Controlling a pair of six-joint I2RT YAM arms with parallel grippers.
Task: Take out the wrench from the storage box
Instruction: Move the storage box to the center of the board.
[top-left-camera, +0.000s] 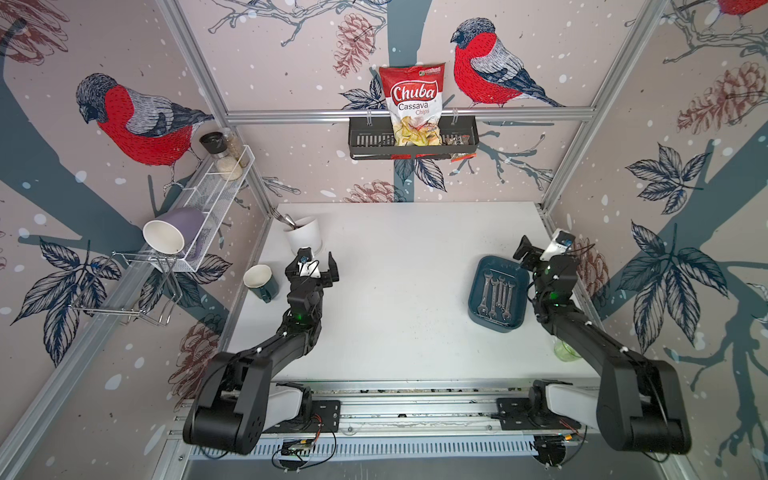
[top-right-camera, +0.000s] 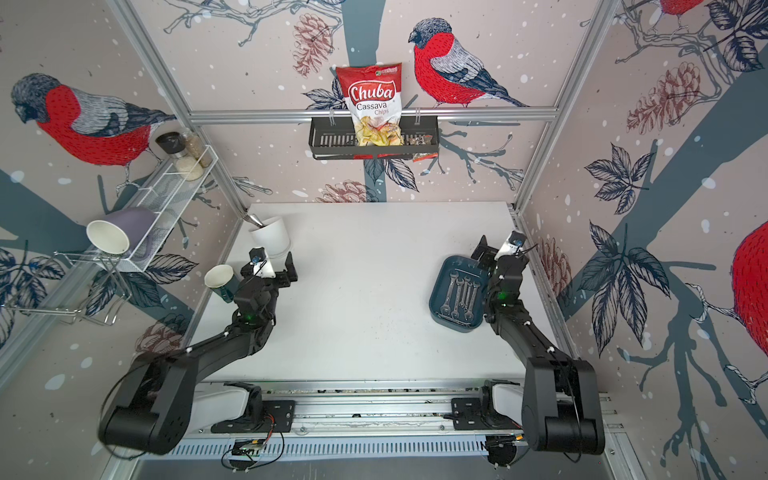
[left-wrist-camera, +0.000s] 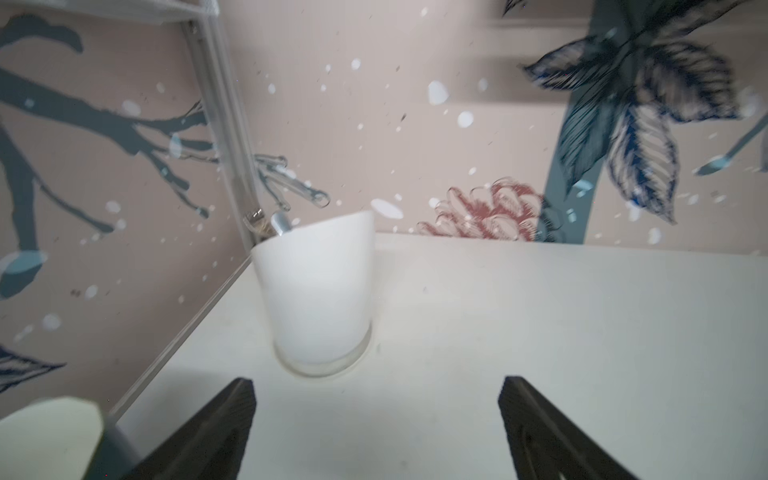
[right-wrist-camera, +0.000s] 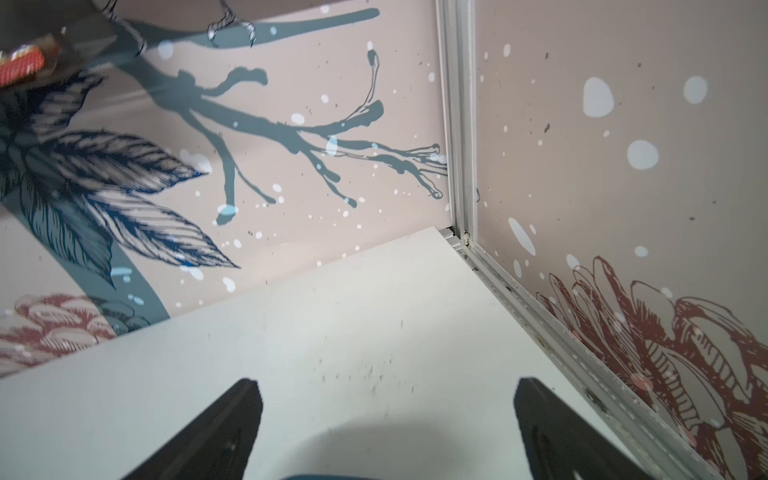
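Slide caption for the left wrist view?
Left gripper open and empty, facing a white cup with a metal handle sticking out, on the white table.

The shallow dark teal-blue plastic storage box (top-left-camera: 496, 325), rectangular with rounded corners, sits flat near the right edge of the white surface (top-left-camera: 395, 291), holding several silver metal wrenches (top-left-camera: 496, 296) laid side by side lengthwise.

The shallow teal plastic storage box (top-left-camera: 498, 266) sits on the right side of the white tabletop (top-left-camera: 407, 291), with silvery steel wrenches (top-left-camera: 494, 295) lying side by side inside it. At the far left corner stands a white ceramic cup (top-left-camera: 305, 237) holding a metal spoon (top-left-camera: 287, 219); a dark green mug (top-left-camera: 258, 277) stands in front of it
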